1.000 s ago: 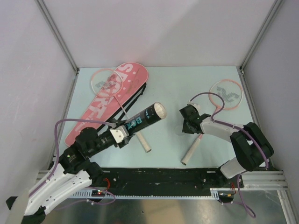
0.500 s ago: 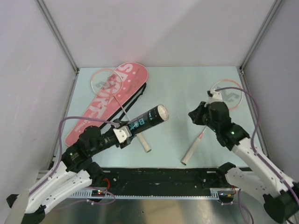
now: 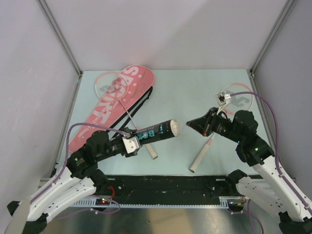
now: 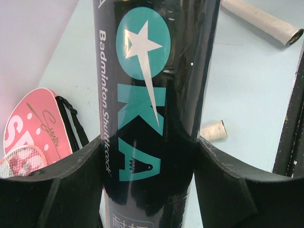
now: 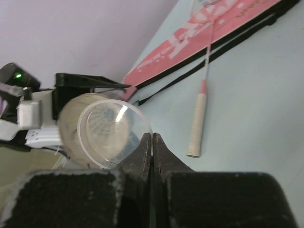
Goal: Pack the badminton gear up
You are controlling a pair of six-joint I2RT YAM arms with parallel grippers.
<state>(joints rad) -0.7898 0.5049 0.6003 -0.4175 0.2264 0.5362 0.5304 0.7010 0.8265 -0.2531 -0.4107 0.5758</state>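
- Tube (image 3: 155, 132): one, centre frame, clamped between the wide-set jaws of the left gripper (image 3: 131, 140); contents unclear.
- Right gripper (image 5: 152, 141): closed on the rim of a clear lid (image 5: 114, 133), facing the tube mouth.
- Case (image 3: 105, 112): one, upper left.
- Rackets: two, one (image 3: 111, 83) lying on the case, one (image 3: 235, 97) at right.

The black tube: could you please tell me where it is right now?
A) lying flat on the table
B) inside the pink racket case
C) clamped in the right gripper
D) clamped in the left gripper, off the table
D: the left gripper clamps the black tube from both sides, raised over the table; the right gripper pinches only a clear lid.
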